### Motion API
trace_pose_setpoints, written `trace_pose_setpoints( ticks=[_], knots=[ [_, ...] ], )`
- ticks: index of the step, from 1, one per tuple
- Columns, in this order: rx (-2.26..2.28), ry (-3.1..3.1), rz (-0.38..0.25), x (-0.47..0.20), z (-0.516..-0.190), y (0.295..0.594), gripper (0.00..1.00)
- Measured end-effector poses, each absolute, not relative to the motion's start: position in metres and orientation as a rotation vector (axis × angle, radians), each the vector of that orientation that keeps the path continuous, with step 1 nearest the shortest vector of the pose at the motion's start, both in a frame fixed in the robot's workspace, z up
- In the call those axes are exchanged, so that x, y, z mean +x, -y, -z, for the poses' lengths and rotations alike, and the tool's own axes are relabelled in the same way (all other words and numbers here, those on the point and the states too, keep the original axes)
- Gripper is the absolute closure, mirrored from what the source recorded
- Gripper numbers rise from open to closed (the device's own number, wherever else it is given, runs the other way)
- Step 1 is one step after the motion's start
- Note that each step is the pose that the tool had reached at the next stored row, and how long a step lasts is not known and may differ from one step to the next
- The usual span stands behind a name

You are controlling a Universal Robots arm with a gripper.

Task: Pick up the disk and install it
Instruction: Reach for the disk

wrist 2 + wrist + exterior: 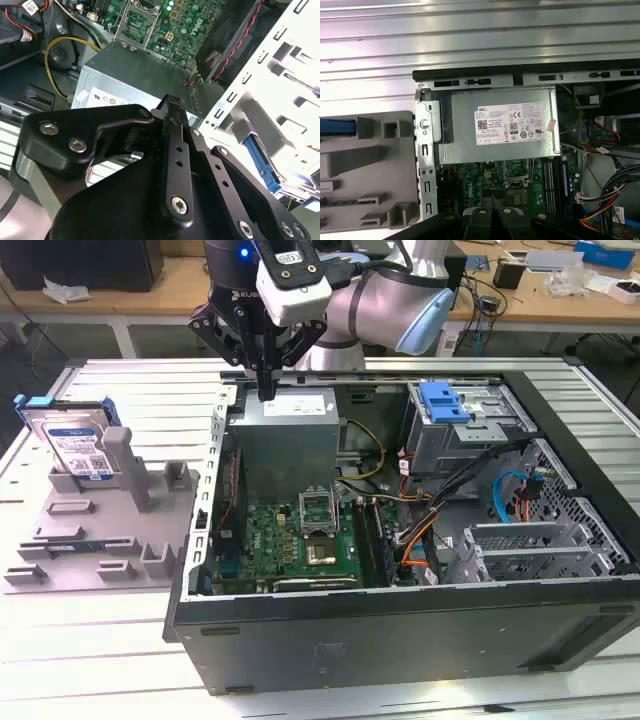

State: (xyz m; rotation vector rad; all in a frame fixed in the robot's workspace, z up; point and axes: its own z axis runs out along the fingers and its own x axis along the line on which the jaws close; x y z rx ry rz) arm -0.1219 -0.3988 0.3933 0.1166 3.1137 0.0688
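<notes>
The disk (pixel 78 445), a silver drive with a blue-and-white label in a blue carrier, stands tilted in a grey holder (pixel 110 530) on the table at the exterior view's left, outside the open computer case (pixel 400 610). Its blue carrier edge (pixel 337 126) shows in the first wrist view. My gripper (pixel 266 388) hangs over the case's back left corner, just above the grey power supply (pixel 290 410), well to the right of the disk. The fingers (pixel 172 106) are pressed together and shut with nothing between them.
Inside the case lie the green motherboard (pixel 300 535), bundled cables (pixel 440 510) and a metal drive cage topped by a blue bracket (pixel 445 400) at the back right. The case's metal side wall (pixel 215 470) stands between the gripper and the holder. Workbenches with clutter run behind.
</notes>
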Motion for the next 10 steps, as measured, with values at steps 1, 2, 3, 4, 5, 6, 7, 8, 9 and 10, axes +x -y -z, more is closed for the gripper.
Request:
trace_pose_setpoints(
  ticks=[1,2,3,4,5,6,7,8,9,10],
  knots=[
    [0.117,-3.114,-0.069,-0.1219,-0.3933,0.3989,0.89],
    [0.117,-3.114,-0.069,-0.1219,-0.3933,0.3989,0.89],
    [0.117,-3.114,-0.069,-0.1219,-0.3933,0.3989,0.89],
    [0.117,-3.114,-0.069,-0.1219,-0.3933,0.3989,0.89],
    [0.117,-3.114,-0.069,-0.1219,-0.3933,0.3988,0.89],
    [0.117,-3.114,-0.069,-0.1219,-0.3933,0.3988,0.89],
    [0.117,-3.114,-0.069,-0.1219,-0.3933,0.3989,0.89],
    [0.117,-3.114,-0.069,-0.1219,-0.3933,0.3989,0.89],
    [0.117,-3.114,-0.069,-0.1219,-0.3933,0.3989,0.89],
    [0.117,-3.114,-0.069,-0.1219,-0.3933,0.3989,0.89]
  ],
)
